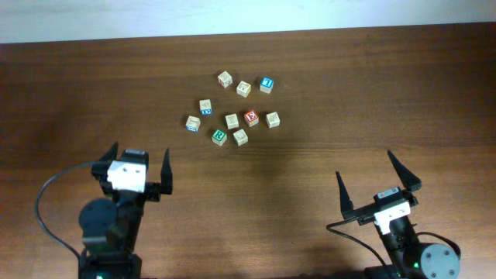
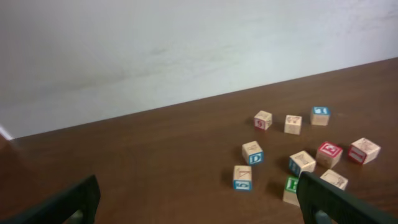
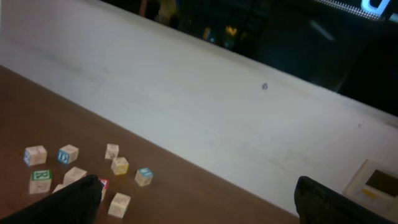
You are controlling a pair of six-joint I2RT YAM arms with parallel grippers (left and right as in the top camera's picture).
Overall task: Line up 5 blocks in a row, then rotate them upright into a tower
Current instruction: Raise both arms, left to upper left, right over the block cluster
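Note:
Small pale-wood blocks lie scattered at the middle of the brown table [image 1: 349, 85]. Among them are a green "R" block [image 1: 219, 137], a red "E" block [image 1: 252, 118] and plain tan blocks [image 1: 232, 121], [image 1: 272, 119], [image 1: 240, 137]. The left wrist view shows the green block [image 2: 291, 186] beside my right finger and the red one [image 2: 329, 154] farther off. My left gripper [image 1: 139, 151] [image 2: 198, 186] stands open near the front left, short of the blocks. At the front right my right gripper [image 1: 364, 164] [image 3: 198, 186] is open too, holding nothing.
A cube with a bright blue top [image 1: 266, 84] [image 2: 320, 115] [image 3: 144, 176] sits at the back right of the cluster. More letter cubes [image 1: 225, 78], [image 1: 205, 107], [image 1: 193, 123] lie at the back and left. A white wall [image 2: 186, 50] runs behind the table's far edge.

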